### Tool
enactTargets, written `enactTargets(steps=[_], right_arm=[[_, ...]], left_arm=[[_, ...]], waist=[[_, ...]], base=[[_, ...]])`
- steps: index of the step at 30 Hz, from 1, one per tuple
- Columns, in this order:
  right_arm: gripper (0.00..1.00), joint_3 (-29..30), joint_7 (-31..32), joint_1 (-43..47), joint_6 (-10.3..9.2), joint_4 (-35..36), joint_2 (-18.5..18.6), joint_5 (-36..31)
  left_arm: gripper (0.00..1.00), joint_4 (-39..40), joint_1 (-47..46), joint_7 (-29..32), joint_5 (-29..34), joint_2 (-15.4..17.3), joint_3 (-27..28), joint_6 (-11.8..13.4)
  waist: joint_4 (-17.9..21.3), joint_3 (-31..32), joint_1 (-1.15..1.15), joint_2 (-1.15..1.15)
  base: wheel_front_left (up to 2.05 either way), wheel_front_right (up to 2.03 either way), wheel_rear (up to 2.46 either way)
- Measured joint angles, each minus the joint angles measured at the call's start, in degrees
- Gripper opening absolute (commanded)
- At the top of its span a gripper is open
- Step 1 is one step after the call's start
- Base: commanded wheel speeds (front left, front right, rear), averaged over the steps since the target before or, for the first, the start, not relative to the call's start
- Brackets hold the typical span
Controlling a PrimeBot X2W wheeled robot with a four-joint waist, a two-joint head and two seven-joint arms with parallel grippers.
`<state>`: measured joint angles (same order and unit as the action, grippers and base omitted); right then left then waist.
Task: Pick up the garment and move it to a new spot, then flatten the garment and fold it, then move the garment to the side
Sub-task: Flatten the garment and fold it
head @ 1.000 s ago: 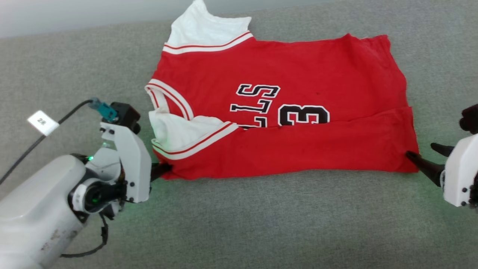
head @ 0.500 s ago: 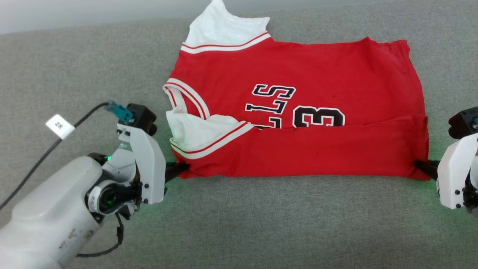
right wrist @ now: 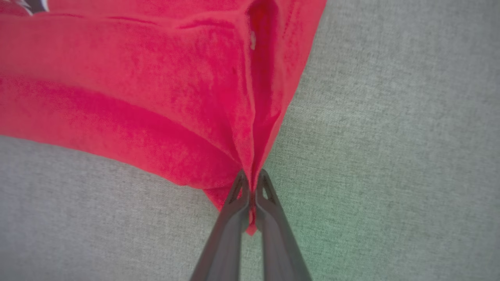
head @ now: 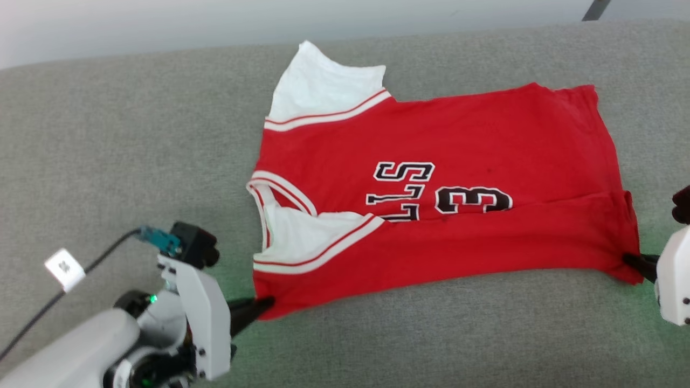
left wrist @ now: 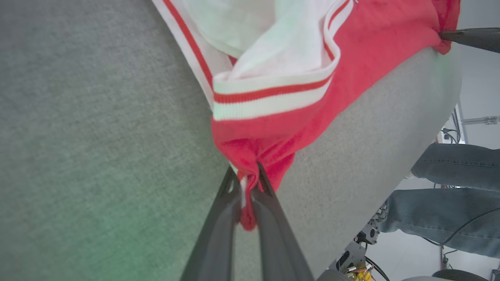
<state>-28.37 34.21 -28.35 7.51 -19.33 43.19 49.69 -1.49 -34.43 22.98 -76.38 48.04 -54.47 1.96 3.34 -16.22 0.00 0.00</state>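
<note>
– Where is the shirt (head: 458, 156)?

– It lies on the grey cloth surface (head: 108, 151), about the middle, with its collar (head: 269, 194) towards the robot's left and its hem towards the right. The chest faces up.

– Is it flat?

– Mostly. The near long side is turned over onto the chest as a red flap (head: 485, 242), and that flap covers the lower part of the black letters (head: 401, 186) and of the number (head: 474, 199). The far sleeve (head: 323, 89) is white and spread out towards the back edge. The near sleeve (head: 302, 237) is folded in on top of the body, its striped band slanting across.

– What is the left gripper (left wrist: 247, 175) doing?

– Its two dark fingers are pressed together on the near left corner of the shirt, just below the striped band. A bit of red cloth pokes out between them.

– And the right gripper (right wrist: 252, 177)?

– The same at the other end. Its fingers are closed tight on the near right corner, by the hem, and the cloth bunches into a crease running into the tips.

– So the near edge runs from one gripper to the other?

– Yes, corner to corner.

– Anything else about?

– A black cable (head: 102, 256) with a white tag (head: 64, 268) by the left arm, and in the left wrist view a person's legs (left wrist: 449, 187) in blue jeans beyond the edge of the surface.
</note>
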Motion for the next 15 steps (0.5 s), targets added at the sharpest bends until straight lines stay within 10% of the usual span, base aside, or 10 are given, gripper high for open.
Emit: enactTargets(steps=[8, 9, 10, 11, 14, 15], right_arm=[[0.00, -0.04, -0.34, 3.60, 0.00, 3.85, 4.39, 2.36], [0.23, 0.24, -0.92, 3.87, 0.00, 4.26, 4.78, 2.33], [0.48, 0.55, -1.65, 4.10, 0.00, 4.55, 5.12, 2.25], [1.00, 1.19, -2.49, 4.37, 0.00, 4.79, 5.25, 2.24], [1.00, 3.05, -4.95, 4.85, 0.00, 5.69, 5.35, 2.24], [1.00, 3.97, -6.01, 5.35, 0.00, 6.17, 5.42, 2.22]], left_arm=[[0.00, 10.67, 5.45, -2.34, 0.37, 2.47, -0.90, 4.69], [0.00, 11.22, 5.77, -2.61, 0.36, 2.52, -0.87, 5.03], [0.09, 11.61, 6.04, -3.11, 0.35, 2.50, -0.73, 5.38], [0.36, 11.85, 6.32, -3.68, 0.40, 2.52, -0.54, 5.79], [1.00, 12.20, 6.88, -5.36, 0.55, 3.13, 0.25, 6.67], [1.00, 12.36, 6.97, -6.04, 0.59, 3.57, 0.80, 6.91]], waist=[[-1.34, -0.07, 0.00, 0.00], [-1.39, -0.08, 0.00, 0.00], [-1.46, -0.06, 0.00, 0.00], [-1.52, 0.00, 0.00, 0.00], [-1.70, 0.26, 0.00, 0.00], [-1.76, 0.36, 0.00, 0.00]], base=[[0.00, 0.00, 0.00], [0.00, 0.00, 0.00], [0.00, 0.00, 0.00], [0.00, 0.00, 0.00], [0.00, 0.00, 0.00], [0.00, 0.00, 0.00]])
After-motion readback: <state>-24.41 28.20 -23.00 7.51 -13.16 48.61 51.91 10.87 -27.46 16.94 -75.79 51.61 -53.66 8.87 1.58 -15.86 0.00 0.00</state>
